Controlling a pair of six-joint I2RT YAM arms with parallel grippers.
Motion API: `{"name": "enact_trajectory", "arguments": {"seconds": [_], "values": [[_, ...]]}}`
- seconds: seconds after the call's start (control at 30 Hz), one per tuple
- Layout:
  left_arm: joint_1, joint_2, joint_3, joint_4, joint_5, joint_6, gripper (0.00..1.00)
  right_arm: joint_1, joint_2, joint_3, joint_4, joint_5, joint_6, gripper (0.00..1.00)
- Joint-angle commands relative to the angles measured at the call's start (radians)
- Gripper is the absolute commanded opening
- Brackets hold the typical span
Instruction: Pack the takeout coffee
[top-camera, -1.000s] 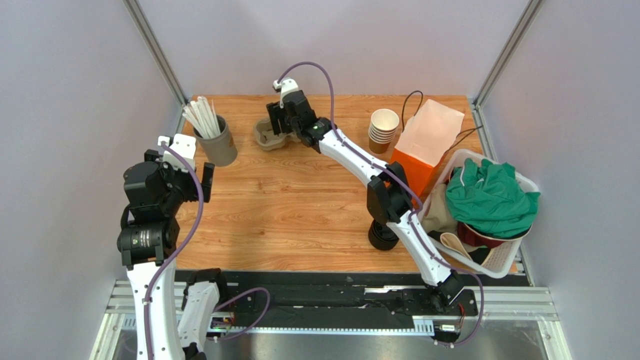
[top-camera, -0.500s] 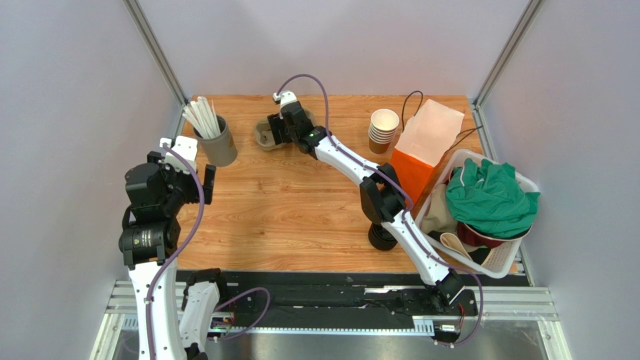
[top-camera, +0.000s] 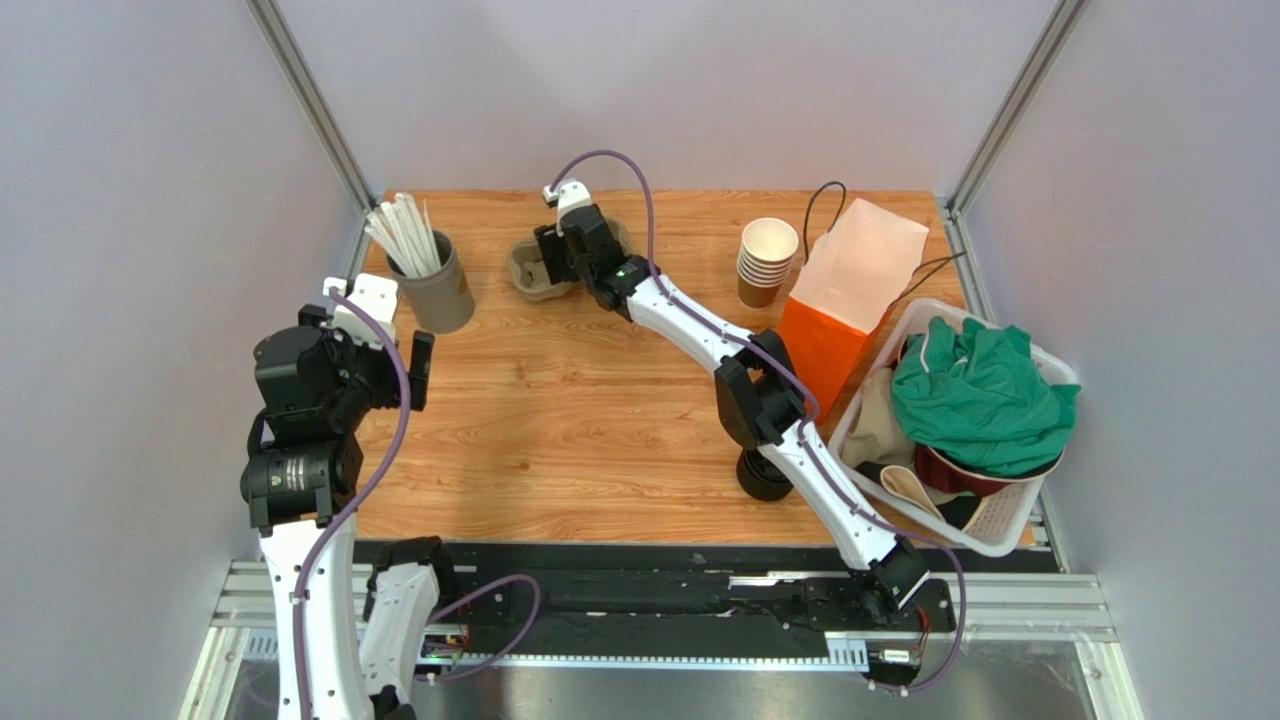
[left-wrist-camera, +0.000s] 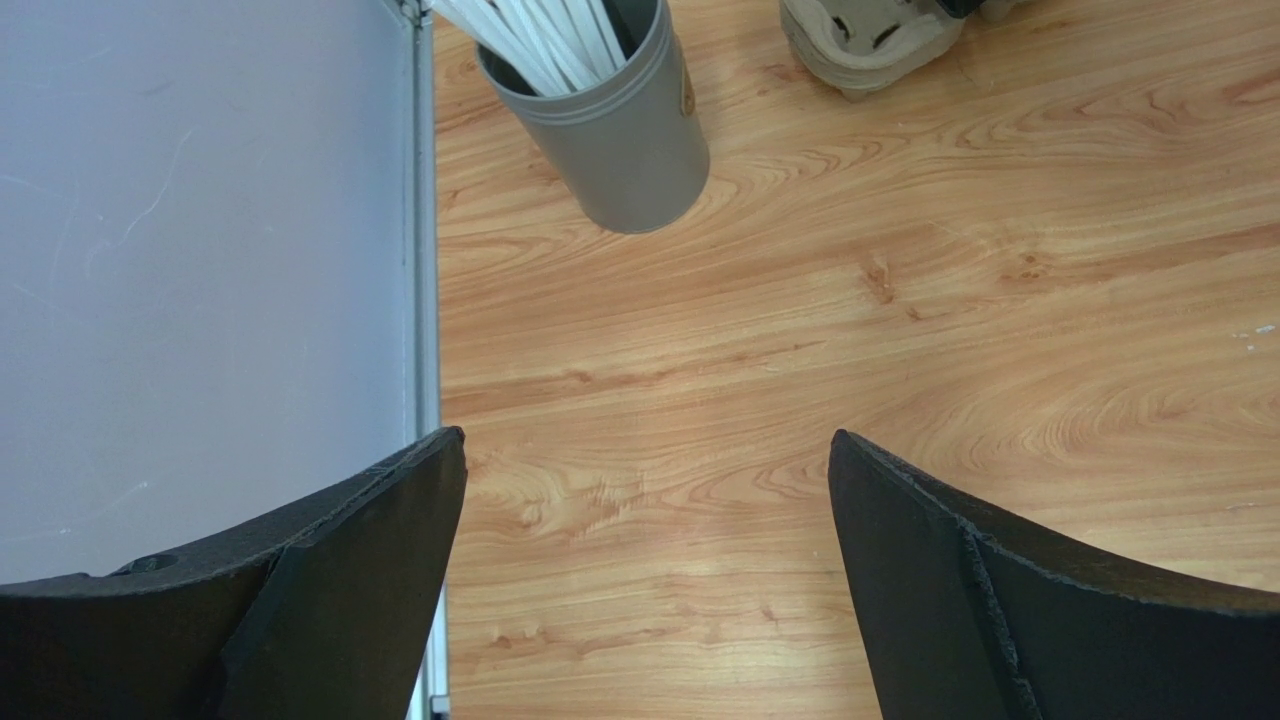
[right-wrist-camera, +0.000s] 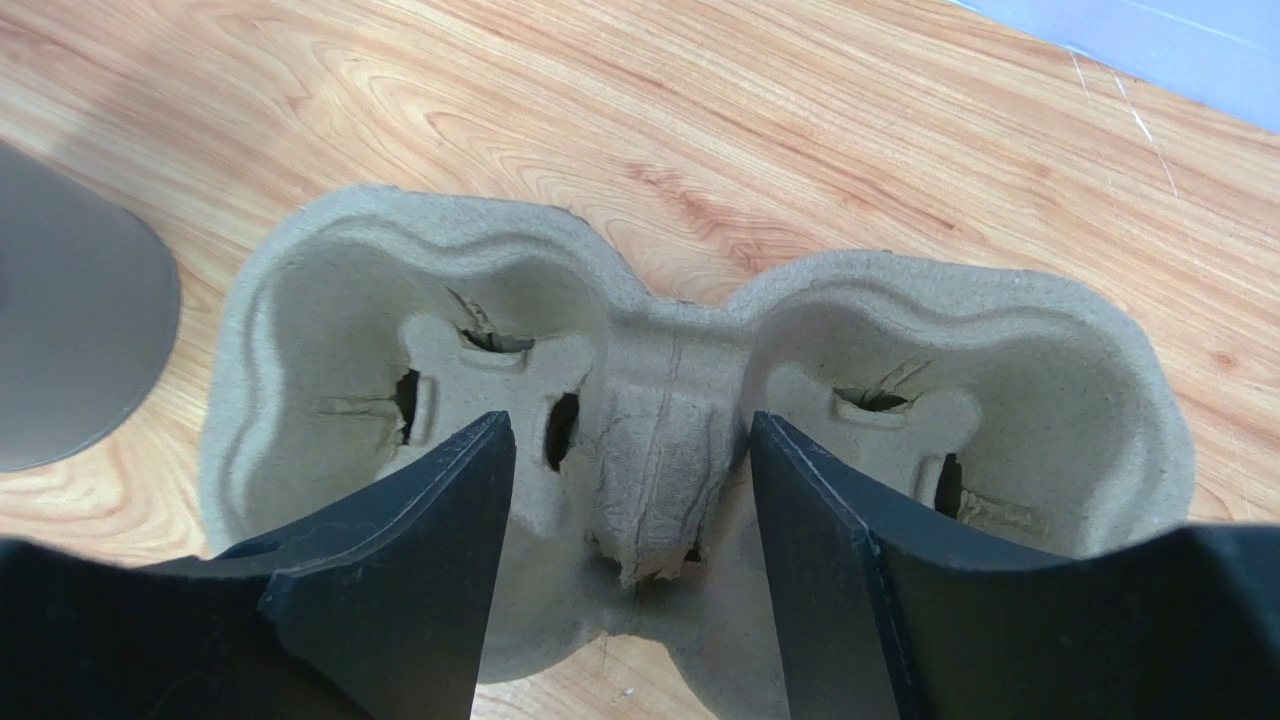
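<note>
Gripping the pulp carrier (right-wrist-camera: 676, 353) by its middle ridge looks to be the step in hand. My right tool (right-wrist-camera: 631, 450) hangs over it at the far left of the counter (left-wrist-camera: 977, 300), partly open and holding nothing, with one finger to each side of the ridge. Whether they touch the pulp I cannot tell. To do it well I would come straight down so each finger drops into its own well, then close gently and squarely. I judge the moulded pulp light and soft, so a hard pinch could crush it and a skewed one could push it toward the grey straw holder (left-wrist-camera: 616, 120) just beside its left end. My left tool (left-wrist-camera: 646, 437) is spread wide and empty above bare wood near the left edge. As for the takeout coffee, I cannot pick out a lidded cup for certain. The one candidate is a black round thing (top-camera: 763, 480) at the near right beside the white basket (top-camera: 935, 306), half under my right arm — lid or coffee, I cannot tell. The stack of lidless cups (top-camera: 768, 258) stands at the far right.
</note>
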Motion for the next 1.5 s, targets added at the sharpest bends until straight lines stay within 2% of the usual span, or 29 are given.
{"name": "enact_trajectory", "arguments": {"seconds": [0.0,0.2,0.37,0.73,0.97,1.3,1.47], "values": [[0.011,0.005,0.0,0.022,0.018,-0.014,0.99,0.001,0.016,0.052,0.051,0.037,-0.019,0.63],[0.016,0.01,-0.001,0.027,0.024,-0.016,0.99,-0.001,0.017,0.052,0.054,0.047,-0.022,0.6],[0.016,0.01,-0.008,0.029,0.024,-0.016,0.99,-0.001,0.02,0.057,0.065,0.052,-0.029,0.4],[0.016,0.017,-0.014,0.036,0.031,-0.016,0.99,-0.001,-0.024,0.069,0.075,0.067,-0.068,0.34],[0.016,0.016,-0.014,0.035,0.039,-0.016,0.99,0.002,-0.105,0.069,0.071,0.058,-0.101,0.34],[0.016,0.006,-0.017,0.033,0.048,-0.014,0.99,0.002,-0.135,0.04,0.052,0.06,-0.104,0.36],[0.016,0.006,-0.017,0.033,0.05,-0.012,0.99,0.004,-0.118,0.034,0.048,0.035,-0.105,0.43]]}}
